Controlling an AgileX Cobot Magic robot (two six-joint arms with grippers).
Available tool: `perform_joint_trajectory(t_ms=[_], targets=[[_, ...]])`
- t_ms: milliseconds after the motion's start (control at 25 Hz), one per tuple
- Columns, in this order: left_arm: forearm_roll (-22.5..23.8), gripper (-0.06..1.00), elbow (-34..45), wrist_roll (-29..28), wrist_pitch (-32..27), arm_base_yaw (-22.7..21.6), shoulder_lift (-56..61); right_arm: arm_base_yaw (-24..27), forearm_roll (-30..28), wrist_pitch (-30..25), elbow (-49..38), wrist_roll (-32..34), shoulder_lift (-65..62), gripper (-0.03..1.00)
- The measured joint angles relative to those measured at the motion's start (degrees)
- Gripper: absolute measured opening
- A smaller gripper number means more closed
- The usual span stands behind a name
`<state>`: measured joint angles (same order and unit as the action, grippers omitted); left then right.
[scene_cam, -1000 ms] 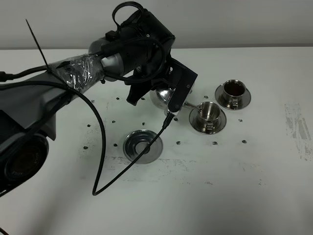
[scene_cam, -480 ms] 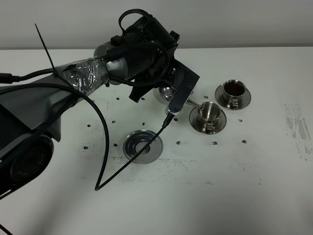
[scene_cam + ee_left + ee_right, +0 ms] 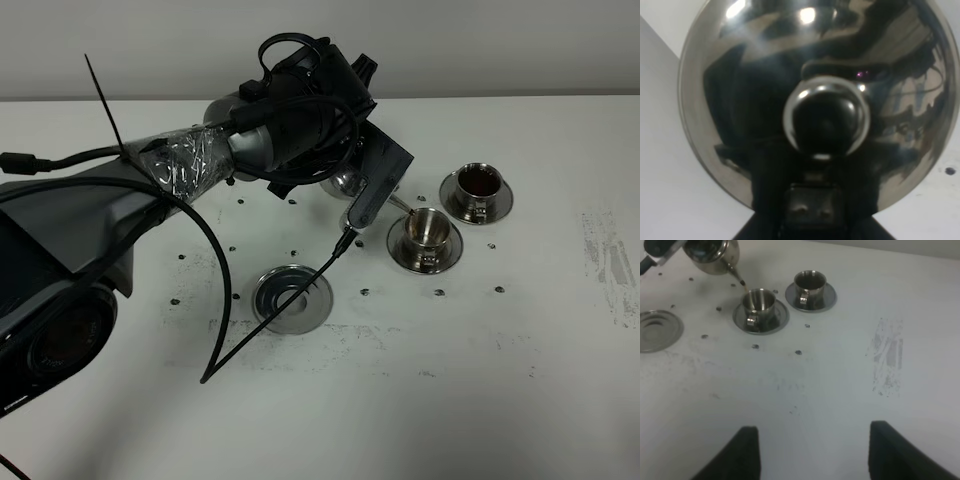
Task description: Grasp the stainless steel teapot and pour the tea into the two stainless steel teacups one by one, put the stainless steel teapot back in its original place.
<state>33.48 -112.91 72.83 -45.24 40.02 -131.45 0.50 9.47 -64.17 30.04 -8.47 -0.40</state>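
Observation:
My left gripper (image 3: 807,205) is shut on the stainless steel teapot (image 3: 820,75), whose domed lid and knob fill the left wrist view. From above, the arm hides most of the teapot (image 3: 345,182). In the right wrist view the teapot (image 3: 712,254) is tilted, with a thin brown stream falling from its spout into the nearer teacup (image 3: 759,302) on its saucer. The farther teacup (image 3: 810,282) holds dark tea. The original place, a flat ringed steel disc (image 3: 292,298), lies bare in front of the arm. My right gripper (image 3: 815,455) hangs open and empty over bare table.
A black cable (image 3: 262,325) from the left arm droops across the disc. Small dark specks (image 3: 438,292) dot the white table around the cups. A scuffed grey patch (image 3: 610,265) marks the table at the right.
The left arm has shifted right, carrying the teapot with it and keeping its spout over the nearer teacup. The cups and disc have not moved.

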Motion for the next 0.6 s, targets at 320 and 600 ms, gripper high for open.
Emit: perform_joint_trajectory(t_ms=[320,600], targets=[[3.0,0.18,0.0,-0.2,1.8,0.9,-0.1,0.0,0.0,0.0,0.0,0.0,0.0,0.47],[5.5,0.18,0.0,-0.3,2.9,1.2,-1.0,0.0,0.0,0.0,0.0,0.0,0.0,0.47]])
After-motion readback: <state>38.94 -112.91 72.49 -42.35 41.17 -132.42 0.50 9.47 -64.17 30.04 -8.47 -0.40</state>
